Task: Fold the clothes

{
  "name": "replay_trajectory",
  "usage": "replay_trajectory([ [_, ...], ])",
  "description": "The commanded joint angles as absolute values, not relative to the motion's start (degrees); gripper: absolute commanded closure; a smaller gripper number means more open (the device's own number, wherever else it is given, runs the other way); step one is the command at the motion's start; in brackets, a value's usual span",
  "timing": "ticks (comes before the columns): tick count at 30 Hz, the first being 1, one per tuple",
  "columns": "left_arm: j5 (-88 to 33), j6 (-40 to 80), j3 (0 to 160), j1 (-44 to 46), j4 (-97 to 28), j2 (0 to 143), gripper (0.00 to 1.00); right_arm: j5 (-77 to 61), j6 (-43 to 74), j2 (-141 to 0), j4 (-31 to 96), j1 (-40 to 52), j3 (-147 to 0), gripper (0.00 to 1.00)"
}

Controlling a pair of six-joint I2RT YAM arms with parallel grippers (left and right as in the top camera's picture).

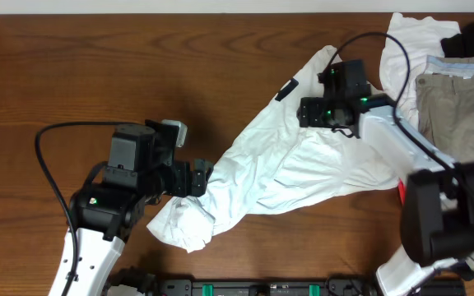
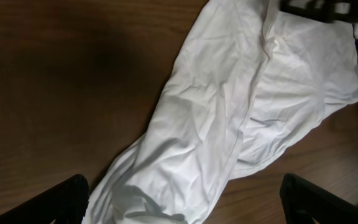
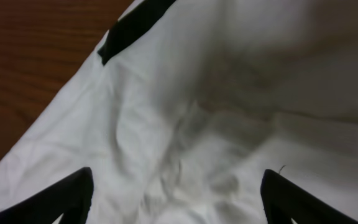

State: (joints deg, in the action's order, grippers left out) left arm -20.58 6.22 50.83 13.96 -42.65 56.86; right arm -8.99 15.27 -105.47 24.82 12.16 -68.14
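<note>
Cloth fills the middle of the counter [image 1: 72, 66]: the white garment [image 1: 278, 164] sprawls with its long axis on a diagonal, from the near edge left of centre up toward the far right corner. The left arm [image 1: 105, 205] sits at the narrow near end. Its jaws stand fully apart and hold nothing, with the fingers [image 2: 48, 202] on either side of the bunched tail, which lies just ahead of them. The right arm [image 1: 393, 136] reaches over the broad far half. Its jaws are spread wide above the cloth close to the dark label [image 3: 132, 28], and the fingers [image 3: 67, 193] have nothing pinched between them as far as the wrist view shows.

Each arm is therefore nearest its own end, and a fold would likely depend on gripping along that diagonal. The fabric is thin, limp and heavily creased, with a raised ridge running down its length. It should drape and slip rather than keep its shape.

Khaki trousers [image 1: 455, 107], a black piece [image 1: 471, 39] and another white piece [image 1: 410, 41] are heaped at the far right corner. Whether that white piece touches the garment's far end or only lies just beside it, I cannot tell.
</note>
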Motion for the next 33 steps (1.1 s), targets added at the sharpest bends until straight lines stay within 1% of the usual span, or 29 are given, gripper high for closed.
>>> replay_trajectory([
  [1, -19.9, 6.7, 51.9, 14.1, -43.0, 56.9, 0.02, -7.7, 21.1, -109.5, 22.5, 12.6, -68.3, 0.21],
  [5, -19.9, 6.7, 51.9, 14.1, -43.2, 56.9, 0.02, -7.0, 22.5, -112.6, 20.4, 12.6, -68.3, 0.26],
  [6, -19.9, 6.7, 51.9, 14.1, -43.2, 56.9, 0.02, -6.8, 22.5, -113.2, 20.0, 12.6, -68.3, 0.29],
  [8, -19.9, 6.7, 51.9, 14.1, -43.2, 56.9, 0.02, -6.3, 22.7, -113.8, 19.6, 12.6, -68.3, 0.40],
  [9, -19.9, 6.7, 51.9, 14.1, -43.2, 56.9, 0.02, -6.1, 22.7, -114.0, 19.4, 12.6, -68.3, 0.48],
  [10, -19.9, 6.7, 51.9, 14.1, -43.2, 56.9, 0.02, -6.2, 22.7, -114.0, 19.2, 12.6, -68.3, 0.62],
  [11, -19.9, 6.7, 51.9, 14.1, -43.2, 56.9, 0.02, -6.2, 22.7, -114.0, 19.2, 12.6, -68.3, 0.81],
  [12, -19.9, 6.7, 51.9, 14.1, -43.2, 56.9, 0.02, -6.2, 22.7, -114.0, 19.2, 12.6, -68.3, 0.97],
  [13, -19.9, 6.7, 51.9, 14.1, -43.2, 56.9, 0.02, -6.2, 22.7, -114.0, 19.2, 12.6, -68.3, 0.99],
  [19, -19.9, 6.7, 51.9, 14.1, -43.2, 56.9, 0.02, -3.2, 22.7, -109.9, 23.0, 12.1, -69.0, 0.99],
  [23, -20.5, 6.7, 51.9, 14.1, -43.3, 56.9, 0.02, 2.0, 20.4, -101.8, 29.0, 10.9, -72.2, 0.99],
  [27, -25.0, 6.7, 51.9, 14.4, -43.3, 56.9, 0.02, 3.6, 18.8, -92.6, 34.7, 9.6, -77.7, 0.99],
  [30, -25.0, 6.7, 51.9, 16.4, -43.2, 56.9, 0.02, 3.7, 18.8, -87.9, 37.8, 9.0, -82.3, 0.99],
  [33, -23.0, 6.7, 51.9, 20.3, -42.1, 56.9, 0.02, 3.7, 18.8, -85.2, 40.4, 8.9, -86.9, 0.99],
])
